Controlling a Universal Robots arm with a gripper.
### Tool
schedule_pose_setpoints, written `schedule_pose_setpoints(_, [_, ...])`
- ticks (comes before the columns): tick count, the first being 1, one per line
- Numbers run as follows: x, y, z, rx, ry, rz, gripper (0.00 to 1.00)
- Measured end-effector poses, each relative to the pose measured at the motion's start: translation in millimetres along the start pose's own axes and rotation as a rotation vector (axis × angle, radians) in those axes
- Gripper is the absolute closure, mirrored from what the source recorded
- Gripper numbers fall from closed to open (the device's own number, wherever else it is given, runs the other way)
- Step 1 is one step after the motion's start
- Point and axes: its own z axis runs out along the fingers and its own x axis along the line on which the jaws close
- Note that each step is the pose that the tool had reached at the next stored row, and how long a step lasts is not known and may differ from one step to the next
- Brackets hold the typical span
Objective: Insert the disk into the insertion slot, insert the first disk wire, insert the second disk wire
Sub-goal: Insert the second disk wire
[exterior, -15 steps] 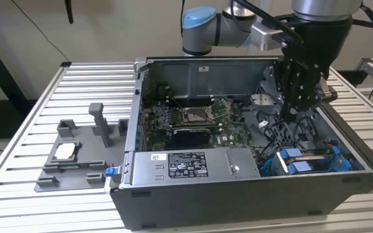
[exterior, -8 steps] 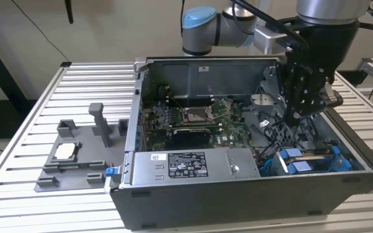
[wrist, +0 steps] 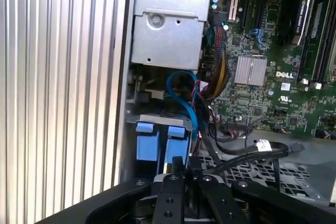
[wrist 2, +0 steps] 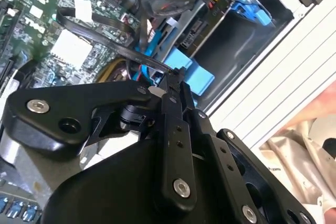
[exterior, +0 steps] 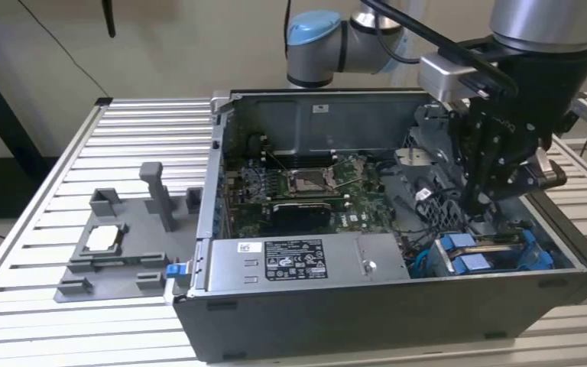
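Observation:
The disk [exterior: 474,264] sits in its blue carrier inside the insertion slot [exterior: 526,246], at the case's front corner on the exterior view's right. Its blue end tabs [wrist: 147,141] face out of the grey cage. My gripper [exterior: 477,218] hangs just above that cage. In the second wrist view the gripper [wrist 2: 177,72] has its fingers closed together on a thin black wire [wrist 2: 134,55]. In the first wrist view the gripper [wrist: 181,169] is next to the blue tabs. A black wire with a white tag [wrist: 262,144] runs from there to a loose connector [wrist: 296,148].
The open computer case [exterior: 375,306] stands on a slatted metal table [exterior: 141,138]. A motherboard [exterior: 304,183], a silver power supply [exterior: 304,260] and loose cable bundles [wrist: 210,77] crowd the inside. A grey plastic fixture tray [exterior: 110,264] lies on the exterior view's left.

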Motion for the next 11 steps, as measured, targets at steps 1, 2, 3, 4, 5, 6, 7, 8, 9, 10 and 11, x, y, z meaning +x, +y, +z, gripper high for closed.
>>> schedule_pose_setpoints(1, [2.7, -0.5, 0.3, -0.0011, -0.0002, 0.0, 0.84])
schedule_pose_setpoints(2, [5.6, -1.0, 0.6, -0.0021, -0.0002, 0.0, 0.84])
schedule_pose_setpoints(3, [8.3, -1.4, 0.9, -0.0031, -0.0005, 0.0, 0.84])
schedule_pose_setpoints(4, [11.3, -2.0, 1.1, -0.0042, -0.0005, 0.0, 0.84])
schedule_pose_setpoints(5, [14.1, -2.5, 1.4, -0.0052, -0.0006, 0.0, 0.84])
schedule_pose_setpoints(6, [17.2, -3.2, 1.7, -0.0064, -0.0007, -0.001, 0.84])
schedule_pose_setpoints(7, [20.1, -3.7, 2.0, -0.0074, -0.0009, -0.001, 0.84])
schedule_pose_setpoints(8, [22.7, -4.1, 2.3, -0.0083, -0.001, -0.001, 0.84])
schedule_pose_setpoints(9, [25.6, -4.5, 2.5, -0.0093, -0.001, -0.001, 0.84])
schedule_pose_setpoints(10, [28.2, -5.0, 2.8, -0.0102, -0.001, -0.001, 0.84])
schedule_pose_setpoints(11, [29.9, -5.3, 3.1, -0.0103, -0.0016, -0.001, 0.84])
